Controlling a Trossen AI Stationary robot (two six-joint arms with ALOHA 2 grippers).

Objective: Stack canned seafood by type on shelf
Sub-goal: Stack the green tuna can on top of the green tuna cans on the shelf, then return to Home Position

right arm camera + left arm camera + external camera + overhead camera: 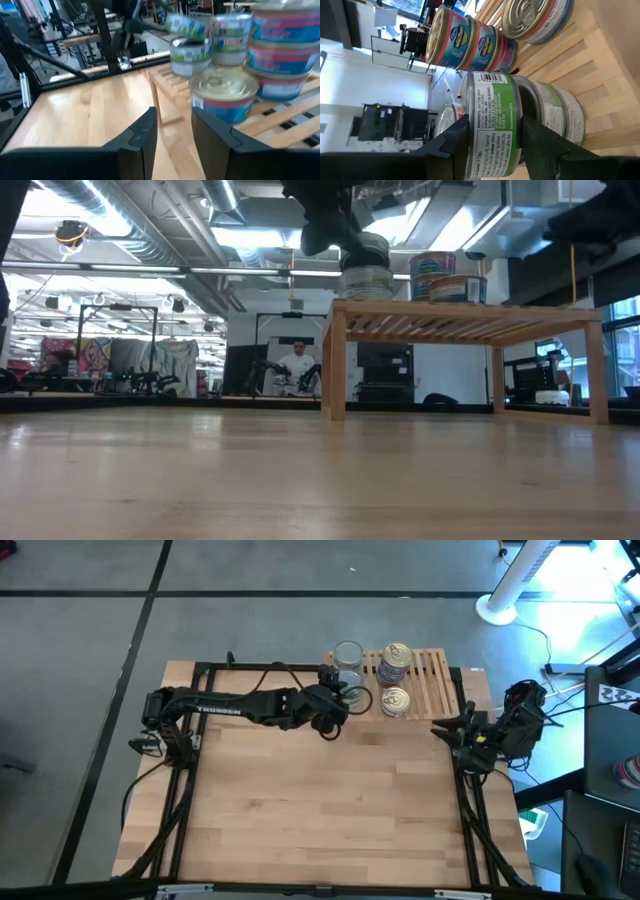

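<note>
The shelf [435, 680] stands at the table's far edge. On it are a stack of gold-topped pink-and-teal cans [397, 660], a single such can [394, 700] in front of it, and green-labelled silver-topped cans [555, 117] at its left end. My left gripper [350, 698] reaches in from the left and is shut on another green-labelled can [492, 130], beside and above the green ones. My right gripper [172, 135] waits open at the table's right edge [445, 730] with nothing between its fingers. My left gripper pinches the green-labelled can across its height: one finger [452, 142] lies on the lid and the other [540, 142] under the base. The fingers come in about level from the table's left. The can is roughly upright and lifted clear of the shelf.
The wide plank tabletop [320, 800] stretches in front of the shelf. A white fan base [497, 608] stands on the floor beyond the far edge, and equipment and cables [610, 730] crowd the right side. A person [297, 365] sits far behind in the room.
</note>
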